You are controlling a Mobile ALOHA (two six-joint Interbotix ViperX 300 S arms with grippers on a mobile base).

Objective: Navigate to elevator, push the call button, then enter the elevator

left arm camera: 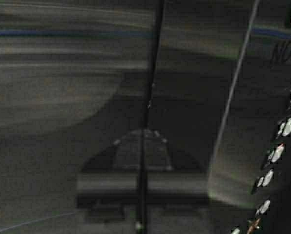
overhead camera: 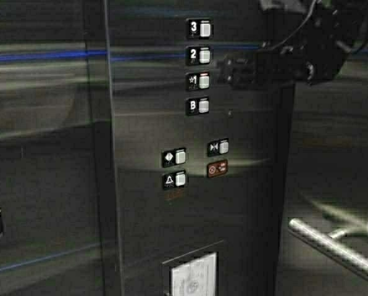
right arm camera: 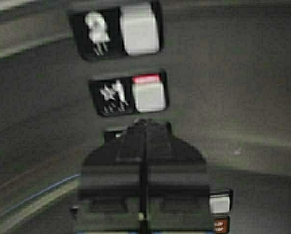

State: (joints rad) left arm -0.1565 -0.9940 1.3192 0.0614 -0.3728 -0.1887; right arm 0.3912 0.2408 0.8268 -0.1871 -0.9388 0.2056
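Fingers of the right gripper (overhead camera: 224,71) are pressed together into one dark wedge, tip just beside the star-1 button (overhead camera: 198,81) on the button panel (overhead camera: 190,203). Seen from the right wrist, the closed right gripper (right arm camera: 144,123) points at the B button just beneath the star-1 button (right arm camera: 130,93), whose top edge glows red; whether the tip touches the panel cannot be told. Above it in that view sits the 2 button (right arm camera: 117,30).

Left gripper (left arm camera: 144,131), seen only from the left wrist, also has its fingers closed to a single seam. It faces a brushed-steel wall (left arm camera: 62,97) of the elevator (overhead camera: 42,123), with a column of buttons (left arm camera: 277,156) at the far edge of that view.

Panel layout, high view: buttons run in a vertical column, 3 button (overhead camera: 199,28) at top, then the 2 button (overhead camera: 199,55), the star-1 button, and the B button (overhead camera: 198,106). Lower down are the door-open button (overhead camera: 174,157), the door-close button (overhead camera: 218,147), the alarm button (overhead camera: 175,180) and a red-marked stop switch (overhead camera: 217,168). A framed notice (overhead camera: 193,274) is set into the panel's lower part.

Steel walls surround the camera on both sides. A handrail (overhead camera: 335,246) crosses the lower right, fixed to the right-hand wall (overhead camera: 338,154).
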